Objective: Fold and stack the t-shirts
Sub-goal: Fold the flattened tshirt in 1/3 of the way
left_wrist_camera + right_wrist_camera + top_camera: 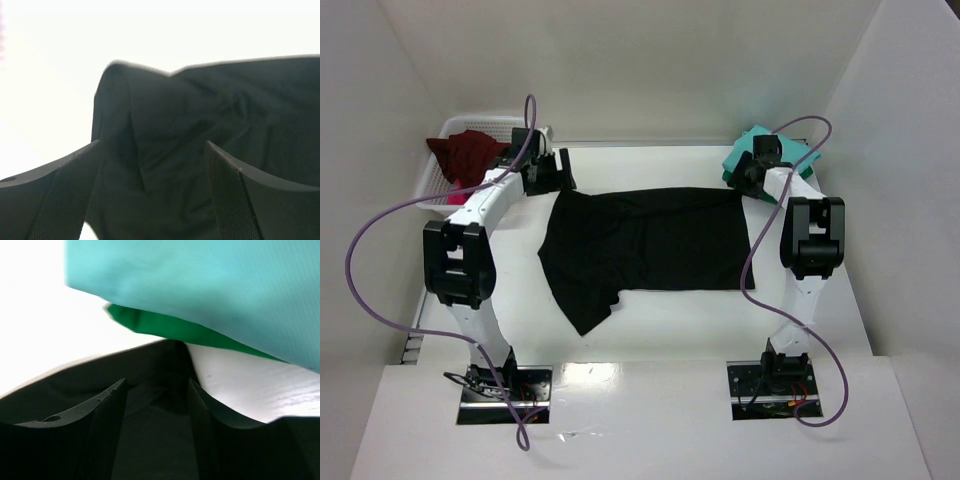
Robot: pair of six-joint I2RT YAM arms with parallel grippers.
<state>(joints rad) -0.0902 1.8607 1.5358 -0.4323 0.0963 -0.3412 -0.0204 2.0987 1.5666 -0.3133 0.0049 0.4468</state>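
Left gripper (pixel 152 195): released. Its two fingers stand wide apart, and the black t-shirt (pixel 200 130) fills the space between and beyond them. A rounded corner of the cloth rises just ahead of the left-hand finger. Whether the fingertips touch the fabric cannot be made out, though both tips are in view.

Right gripper (pixel 156 390): fingers apart; whether they are moving cannot be told. The fingers sit closer together than those of the left gripper. Black cloth lies in the gap, but the fingers are not closed on it. Directly ahead of the fingertips the cloth peaks into a small ridge. Beyond that ridge is a dark green shirt (pixel 160 325), with a teal shirt (pixel 210 285) lying on top and covering most of it. To the right of the fingers a bare strip of table (pixel 250 380) shows.

Overhead view: the black shirt lies spread flat between the two grippers, which sit at its far corners. One sleeve points toward the arm bases. Both sets of fingers are visible in this view. Behind and outboard of the left gripper, a maroon shirt (pixel 468 155) lies bunched in a white basket (pixel 432 195). That basket is partly masked by the left arm.
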